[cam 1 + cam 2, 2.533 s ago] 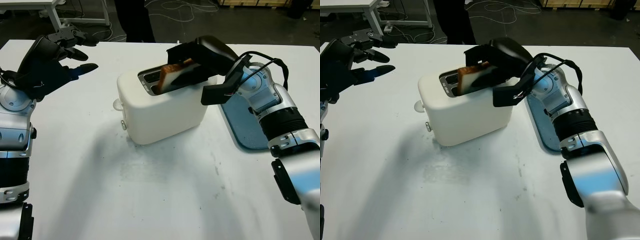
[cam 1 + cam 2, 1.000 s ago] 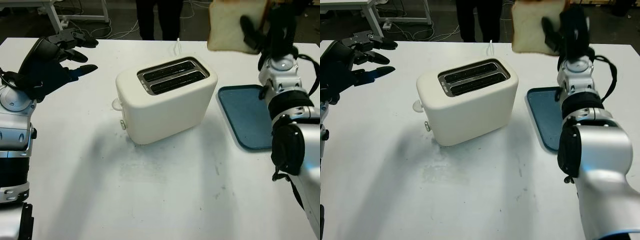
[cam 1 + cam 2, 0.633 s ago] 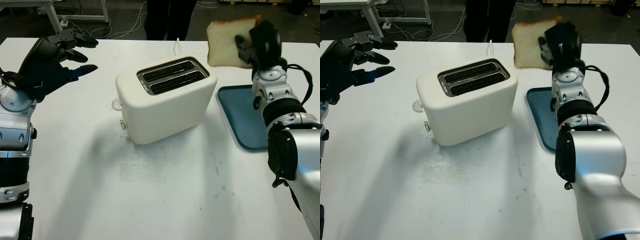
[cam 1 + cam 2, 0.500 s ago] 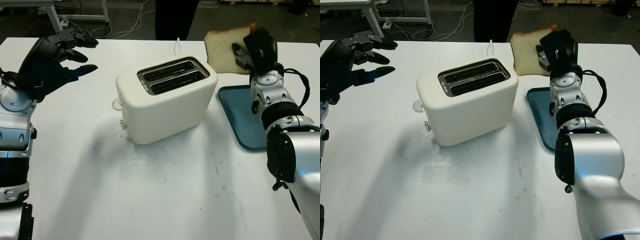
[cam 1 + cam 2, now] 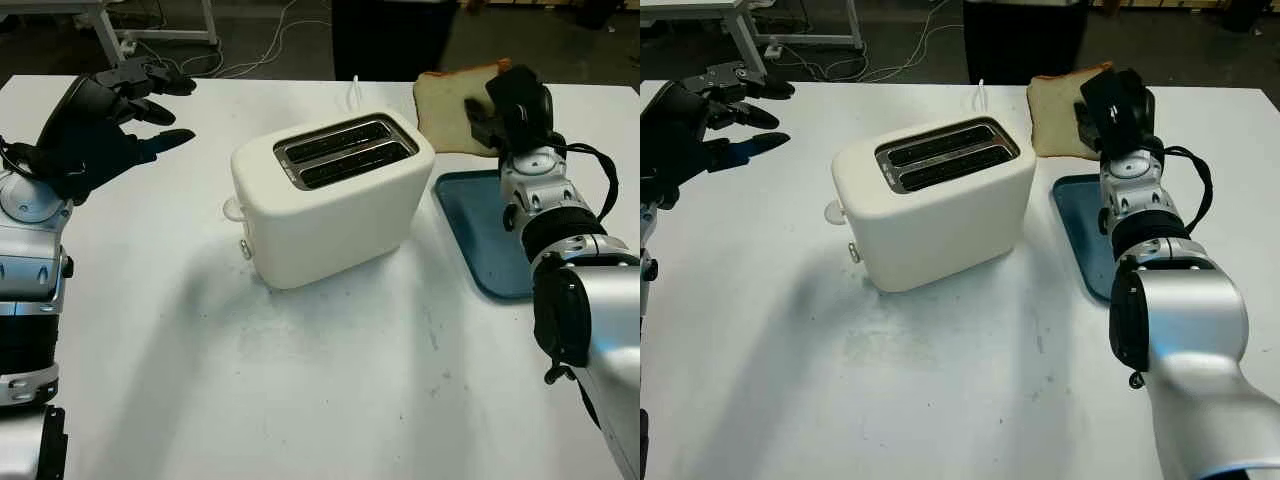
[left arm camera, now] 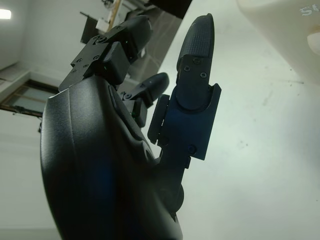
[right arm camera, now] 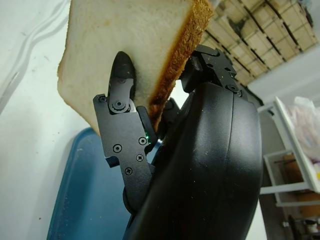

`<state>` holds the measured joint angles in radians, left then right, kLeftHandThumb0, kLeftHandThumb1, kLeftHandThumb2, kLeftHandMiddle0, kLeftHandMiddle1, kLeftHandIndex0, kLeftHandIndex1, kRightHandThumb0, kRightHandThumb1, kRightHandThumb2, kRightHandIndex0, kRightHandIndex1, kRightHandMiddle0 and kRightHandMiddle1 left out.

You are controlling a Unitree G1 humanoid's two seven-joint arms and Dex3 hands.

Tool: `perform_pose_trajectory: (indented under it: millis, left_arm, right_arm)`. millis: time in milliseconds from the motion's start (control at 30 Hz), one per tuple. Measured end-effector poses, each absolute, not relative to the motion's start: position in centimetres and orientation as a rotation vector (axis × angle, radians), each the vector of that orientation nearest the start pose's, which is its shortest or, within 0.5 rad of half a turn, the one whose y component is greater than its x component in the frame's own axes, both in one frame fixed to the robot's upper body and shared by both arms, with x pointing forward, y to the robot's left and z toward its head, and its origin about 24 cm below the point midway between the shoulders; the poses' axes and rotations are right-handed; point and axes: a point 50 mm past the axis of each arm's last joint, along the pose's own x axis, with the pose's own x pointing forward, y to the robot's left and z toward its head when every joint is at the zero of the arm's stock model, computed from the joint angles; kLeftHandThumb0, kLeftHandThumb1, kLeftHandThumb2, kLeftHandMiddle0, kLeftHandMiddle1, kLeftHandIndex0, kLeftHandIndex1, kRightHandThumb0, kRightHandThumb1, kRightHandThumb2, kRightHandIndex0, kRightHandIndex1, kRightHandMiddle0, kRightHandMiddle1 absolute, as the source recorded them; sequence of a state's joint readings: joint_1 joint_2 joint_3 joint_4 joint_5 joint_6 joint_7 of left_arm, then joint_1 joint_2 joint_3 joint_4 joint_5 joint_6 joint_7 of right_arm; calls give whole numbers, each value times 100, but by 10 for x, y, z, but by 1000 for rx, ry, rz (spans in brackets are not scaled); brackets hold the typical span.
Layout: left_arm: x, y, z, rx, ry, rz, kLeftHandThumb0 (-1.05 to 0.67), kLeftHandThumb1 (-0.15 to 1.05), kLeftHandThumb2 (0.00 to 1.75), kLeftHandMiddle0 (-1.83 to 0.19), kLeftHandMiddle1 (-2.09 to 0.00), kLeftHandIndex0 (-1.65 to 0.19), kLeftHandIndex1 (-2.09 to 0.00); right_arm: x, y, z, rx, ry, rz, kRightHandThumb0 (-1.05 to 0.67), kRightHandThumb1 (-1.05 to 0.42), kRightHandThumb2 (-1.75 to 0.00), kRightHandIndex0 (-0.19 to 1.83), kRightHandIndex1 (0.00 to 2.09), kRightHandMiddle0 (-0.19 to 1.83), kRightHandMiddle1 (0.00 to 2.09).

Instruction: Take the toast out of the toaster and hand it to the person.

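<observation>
My right hand [image 5: 492, 112] is shut on a slice of toast [image 5: 448, 112], pale with a brown crust, held upright above the far end of the blue tray [image 5: 480, 235], to the right of the toaster. In the right wrist view the thumb [image 7: 121, 90] presses the toast [image 7: 125, 35] against the other fingers. The white two-slot toaster [image 5: 330, 195] stands mid-table with both slots empty. My left hand [image 5: 120, 110] is open, raised over the table's far left. A person in dark clothes [image 5: 390, 35] stands just beyond the far table edge, behind the toaster.
The toaster's white cord [image 5: 354, 90] runs off the back edge of the table. Cables lie on the dark floor beyond, and a white table leg [image 5: 105, 30] stands at the far left. The white tabletop [image 5: 330, 380] in front of the toaster is bare.
My right hand lifted the toast out of the toaster, swung it high to the right, then lowered it toward the far edge. The person has shifted to the right.
</observation>
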<state>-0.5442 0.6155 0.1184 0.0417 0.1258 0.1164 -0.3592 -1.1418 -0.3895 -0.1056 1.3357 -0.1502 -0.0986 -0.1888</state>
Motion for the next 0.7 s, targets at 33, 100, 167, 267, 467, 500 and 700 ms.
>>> perform_pose_trajectory:
  millis: [33,100,167,267,467,500,700]
  left_arm:
    - [323,239,222,735,-302,-127,-60,92,13,-35,-91,-42,-58]
    - [323,239,222,733,-303,-128,-60,92,12,-35,-91,-42,-58]
    - [323,239,222,733,-303,-128,-60,92,13,-35,-91,-42,-58]
    - [323,239,222,734,-303,-127,-60,92,13,-35,-91,-42,-58]
    - [323,239,222,737,-302,-127,-59,92,14,-34,-90,-42,-57]
    - [323,239,222,737,-302,-127,-59,92,14,-34,-90,-41,-57]
    - [323,240,221,729,-293,-124,-60,92,13,-34,-90,-41,-56]
  right_arm:
    - [413,-233,160,-379,47,-319,-21,-92,-42,70,175,36,175]
    - [413,-233,160,-380,47,-319,-20,-92,-42,71,175,36,175]
    - [413,-233,160,-380,47,-319,-19,-92,-43,68,175,33,175]
    - [413,-233,160,-382,47,-319,-18,-92,-42,66,175,32,174]
    - [413,-233,160,-378,47,-320,-17,-92,-42,65,175,32,174]
    - [413,-233,160,-378,47,-320,-16,-92,-42,65,175,32,175]
    - [413,-233,160,-378,47,-317,-15,-92,-42,67,175,33,175]
